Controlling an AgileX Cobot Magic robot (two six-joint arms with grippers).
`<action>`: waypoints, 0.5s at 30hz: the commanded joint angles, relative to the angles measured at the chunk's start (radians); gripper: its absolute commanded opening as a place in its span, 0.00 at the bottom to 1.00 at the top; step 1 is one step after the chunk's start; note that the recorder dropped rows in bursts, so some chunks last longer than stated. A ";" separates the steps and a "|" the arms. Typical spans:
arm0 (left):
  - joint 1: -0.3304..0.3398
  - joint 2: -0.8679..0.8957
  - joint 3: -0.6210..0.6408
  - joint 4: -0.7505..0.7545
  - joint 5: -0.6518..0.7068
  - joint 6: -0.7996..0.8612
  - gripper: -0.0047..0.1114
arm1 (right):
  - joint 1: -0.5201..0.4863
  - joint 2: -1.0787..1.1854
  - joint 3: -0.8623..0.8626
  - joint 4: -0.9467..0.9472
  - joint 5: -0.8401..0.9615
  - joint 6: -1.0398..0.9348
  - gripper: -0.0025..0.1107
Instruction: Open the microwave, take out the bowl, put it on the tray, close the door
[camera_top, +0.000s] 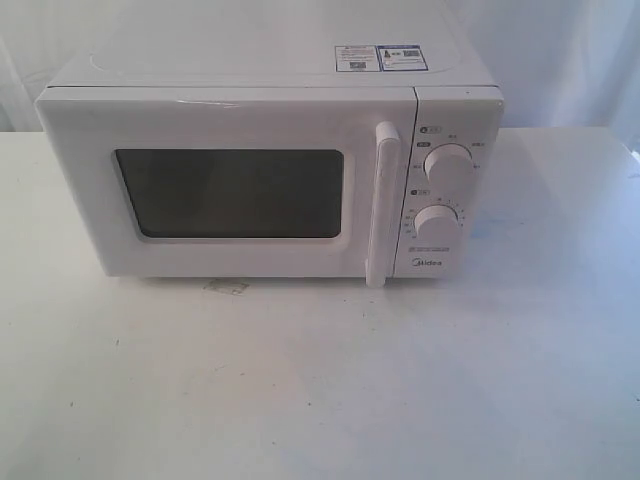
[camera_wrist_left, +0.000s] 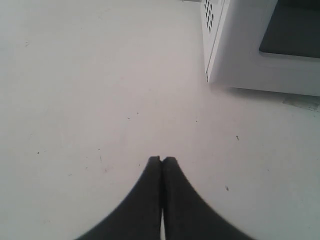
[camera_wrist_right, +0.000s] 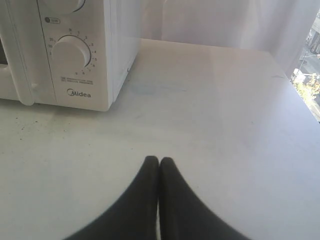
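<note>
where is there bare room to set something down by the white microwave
The white tabletop is bare in front of the white boxy microwave, and right of its knob panel. Nothing looks crowded.

Exterior camera: I have it facing the microwave (camera_top: 270, 110) front-on from slightly above, near enough that the unit fills the upper half of the view. The table (camera_top: 300, 400) fills the rest.

Left wrist camera: looks down over the left gripper (camera_wrist_left: 161, 160) onto the table. It catches only the microwave's left front corner, with the side vents (camera_wrist_left: 208, 12) and a slice of window (camera_wrist_left: 292, 27).

Right wrist camera: low and near over the right gripper (camera_wrist_right: 159, 160), facing the right front corner, with the lower knob (camera_wrist_right: 71, 52), Midea logo (camera_wrist_right: 80, 93) and handle (camera_wrist_right: 22, 75).

Each wrist view shares its corner with the exterior view.
</note>
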 joint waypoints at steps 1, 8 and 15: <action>0.003 -0.004 0.004 -0.003 -0.002 -0.002 0.04 | 0.001 -0.005 0.007 -0.004 -0.003 0.001 0.02; 0.003 -0.004 0.004 -0.003 -0.002 -0.002 0.04 | 0.001 -0.005 0.007 -0.004 -0.003 -0.007 0.02; 0.003 -0.004 0.004 -0.003 -0.002 -0.002 0.04 | 0.001 -0.005 0.007 -0.019 -0.063 -0.016 0.02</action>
